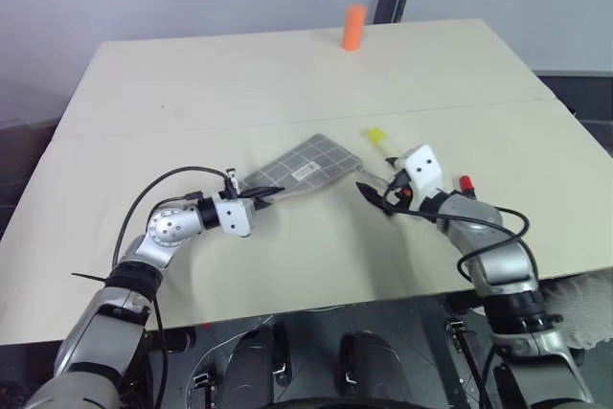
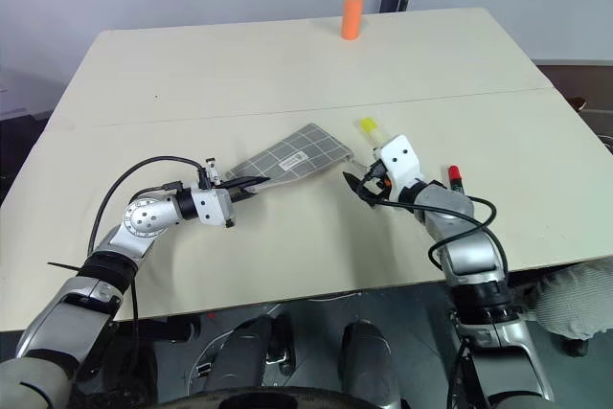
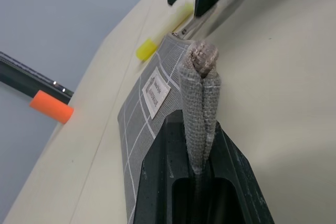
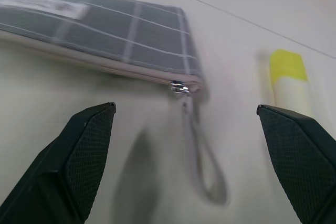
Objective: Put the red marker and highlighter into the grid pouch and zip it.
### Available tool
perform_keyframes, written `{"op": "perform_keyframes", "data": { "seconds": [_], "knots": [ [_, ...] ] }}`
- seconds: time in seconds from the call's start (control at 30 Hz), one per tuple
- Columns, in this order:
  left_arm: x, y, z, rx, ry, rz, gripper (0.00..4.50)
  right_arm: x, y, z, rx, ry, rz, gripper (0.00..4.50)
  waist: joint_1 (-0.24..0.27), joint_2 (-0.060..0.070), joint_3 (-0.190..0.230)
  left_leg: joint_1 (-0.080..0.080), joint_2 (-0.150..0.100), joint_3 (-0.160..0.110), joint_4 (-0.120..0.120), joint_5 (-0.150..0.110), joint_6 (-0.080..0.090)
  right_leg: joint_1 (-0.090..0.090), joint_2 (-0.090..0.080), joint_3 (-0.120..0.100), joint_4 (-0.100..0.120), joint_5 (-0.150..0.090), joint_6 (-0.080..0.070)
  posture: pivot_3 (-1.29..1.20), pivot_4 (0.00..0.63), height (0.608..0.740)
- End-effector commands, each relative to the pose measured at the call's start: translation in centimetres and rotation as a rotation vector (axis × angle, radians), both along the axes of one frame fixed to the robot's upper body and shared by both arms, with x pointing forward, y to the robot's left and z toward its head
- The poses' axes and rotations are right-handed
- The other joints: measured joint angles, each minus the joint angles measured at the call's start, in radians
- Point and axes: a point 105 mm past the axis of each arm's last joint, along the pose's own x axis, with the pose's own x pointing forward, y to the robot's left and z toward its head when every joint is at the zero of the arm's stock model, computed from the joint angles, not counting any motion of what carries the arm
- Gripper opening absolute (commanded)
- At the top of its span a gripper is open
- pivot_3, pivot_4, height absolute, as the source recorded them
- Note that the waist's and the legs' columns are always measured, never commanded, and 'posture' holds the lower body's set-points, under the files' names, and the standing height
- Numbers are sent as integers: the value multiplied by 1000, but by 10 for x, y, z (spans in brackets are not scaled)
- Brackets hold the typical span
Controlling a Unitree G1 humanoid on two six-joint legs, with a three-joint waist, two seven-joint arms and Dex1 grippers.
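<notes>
Fingers of the right gripper are spreading wide, the grid pouch zip pull lying at twelve o'clock; the left gripper is pinching the pouch's opposite corner.

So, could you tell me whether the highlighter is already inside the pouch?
No, the highlighter lies on the table beside the grid pouch.

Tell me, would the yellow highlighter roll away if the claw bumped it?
Probably a little. The highlighter looks round and lies loose on the flat table, so a sideways nudge could roll it. It seems short and chunky, so likely light and stiff.
</notes>
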Motion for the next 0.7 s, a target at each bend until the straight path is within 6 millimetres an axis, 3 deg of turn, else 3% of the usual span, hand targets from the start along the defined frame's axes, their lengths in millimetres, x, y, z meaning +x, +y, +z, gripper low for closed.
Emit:
{"op": "perform_keyframes", "data": {
  "seconds": [0.03, 0.1, 0.17, 0.23, 0.3, 0.33, 0.5, 0.7],
  "knots": [
    [-1, 3, -2, 16, 1, 7, 0, 9, -1, -3, 1, 40, -32, 4235, 0, 0, 0, 0, 0, 0, 0, 0, 0, 0, 0, 0, 0, 0, 0, 0, 150, 740],
    [-2, 4, -4, 39, -7, 1, 0, 7, -4, -14, 29, 114, -50, 3629, 1, 0, 0, 0, 0, 0, 0, 0, 0, 0, 0, 0, 0, 0, 0, 0, 150, 740],
    [-3, 4, -5, 45, -10, 2, 0, 6, -5, -17, 42, 143, -51, 2582, 0, 0, 0, 0, 0, 0, 0, 0, 0, 0, 0, 0, 0, 0, 0, 0, 150, 740],
    [-3, 5, -6, 40, -8, 8, 0, 1, 4, -11, 94, 142, 2, 1513, 1, 0, 0, 0, 0, 0, 0, 0, 0, 1, 0, -1, 0, 0, 0, 0, 150, 740],
    [-3, 6, -7, 38, -7, 14, 0, -14, 27, 1, 163, 145, 140, 403, 1, 0, 0, 0, 0, 0, 0, 0, 0, 0, 0, -1, 0, 0, 0, 0, 150, 740],
    [-4, 6, -7, 36, -6, 15, 0, -22, 37, 4, 155, 136, 202, 66, 0, 0, 0, 0, 0, 0, 0, 0, 0, 0, 0, -1, 0, 0, 0, 0, 150, 740],
    [-5, -4, -13, 46, -4, 1, 0, -38, 71, -5, -19, 105, 332, 66, 1, 0, 0, 0, 0, 0, -1, 0, 0, 0, 0, -1, 0, 0, 0, 0, 150, 740],
    [-5, -14, -15, 50, -18, -12, 0, -45, 111, 1, -3, 59, 436, 66, 5, 0, 0, 0, 0, 0, -1, 0, 0, 0, -2, -1, 0, 0, 0, 0, 150, 740]
  ]
}}
